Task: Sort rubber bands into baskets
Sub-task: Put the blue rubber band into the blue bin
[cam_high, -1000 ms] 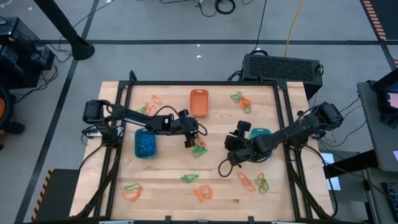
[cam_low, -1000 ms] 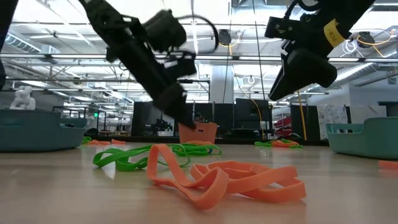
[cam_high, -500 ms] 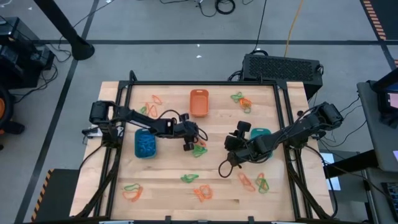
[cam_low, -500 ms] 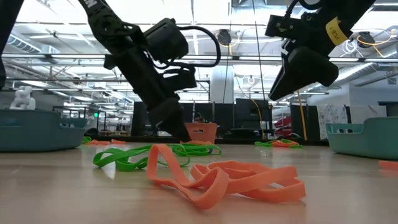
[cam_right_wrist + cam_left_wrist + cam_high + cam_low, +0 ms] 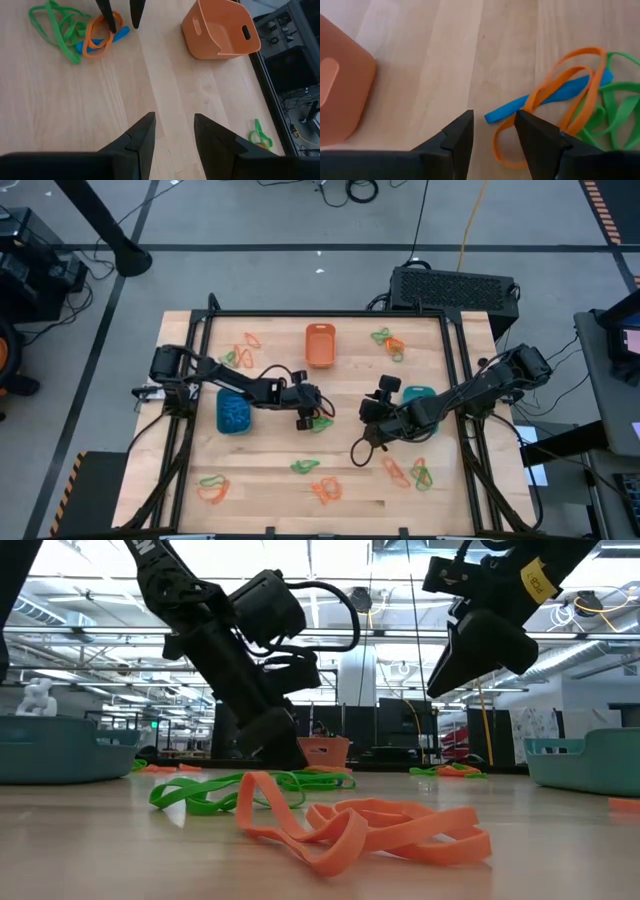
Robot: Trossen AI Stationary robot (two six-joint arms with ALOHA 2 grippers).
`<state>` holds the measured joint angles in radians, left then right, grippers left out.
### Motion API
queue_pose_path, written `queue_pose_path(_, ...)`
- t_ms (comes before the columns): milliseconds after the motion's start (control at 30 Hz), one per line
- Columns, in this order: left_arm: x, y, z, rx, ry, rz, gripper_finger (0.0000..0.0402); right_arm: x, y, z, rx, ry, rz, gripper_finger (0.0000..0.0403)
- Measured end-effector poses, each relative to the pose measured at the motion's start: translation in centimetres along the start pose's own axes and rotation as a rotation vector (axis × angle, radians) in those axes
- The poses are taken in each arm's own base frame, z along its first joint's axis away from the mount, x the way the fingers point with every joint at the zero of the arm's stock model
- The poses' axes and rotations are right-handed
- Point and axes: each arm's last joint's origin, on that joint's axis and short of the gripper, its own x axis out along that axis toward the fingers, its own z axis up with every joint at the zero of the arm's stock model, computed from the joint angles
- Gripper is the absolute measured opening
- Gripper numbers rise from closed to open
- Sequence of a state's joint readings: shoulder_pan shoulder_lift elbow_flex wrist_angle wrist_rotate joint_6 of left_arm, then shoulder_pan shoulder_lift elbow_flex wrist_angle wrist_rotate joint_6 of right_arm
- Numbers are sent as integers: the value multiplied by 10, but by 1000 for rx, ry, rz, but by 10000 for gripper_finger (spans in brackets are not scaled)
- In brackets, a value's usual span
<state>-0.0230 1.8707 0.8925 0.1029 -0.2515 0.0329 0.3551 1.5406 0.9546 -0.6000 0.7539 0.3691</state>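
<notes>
A tangle of rubber bands (image 5: 320, 421) lies mid-table: a blue band (image 5: 545, 100), an orange band (image 5: 570, 80) and green bands (image 5: 615, 110). My left gripper (image 5: 494, 122) is open and low over the table, its fingers standing on either side of the blue band's free end (image 5: 496, 115). It also shows as the left gripper (image 5: 304, 416) and the left gripper (image 5: 282, 752). My right gripper (image 5: 371, 413) hangs open above the table, right of the tangle, with nothing between its fingers. The orange basket (image 5: 320, 345), blue basket (image 5: 234, 412) and teal basket (image 5: 418, 393) stand on the table. My left gripper comes slanting down from the table's left. One finger (image 5: 535, 137) stands right at the orange band's loop (image 5: 506, 161). Whether it touches the band, I cannot tell. The bands lie flat on the table.
More bands lie scattered: far left (image 5: 248, 340), far right (image 5: 388, 342), near left (image 5: 212, 486), near middle (image 5: 325, 488) and near right (image 5: 410, 472). A black box (image 5: 455, 285) sits past the far edge. Bare wood lies between the tangle and the orange basket (image 5: 220, 27).
My left gripper has sunk toward the table and come down over the tangle of bands. The bands have stayed where they were.
</notes>
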Motion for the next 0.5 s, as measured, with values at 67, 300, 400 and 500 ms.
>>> queue_pose_path(67,1,0,0,-1,-2,6,159,0,0,0,-5,-1,0,128)
queue_pose_path(300,2,1,0,15,-8,14,159,1,0,2,-18,-15,3,128)
queue_pose_path(400,2,2,1,46,-11,8,159,2,-1,5,-16,-28,5,128)
queue_pose_path(500,4,6,0,30,-12,-52,159,2,-1,6,-22,-36,7,128)
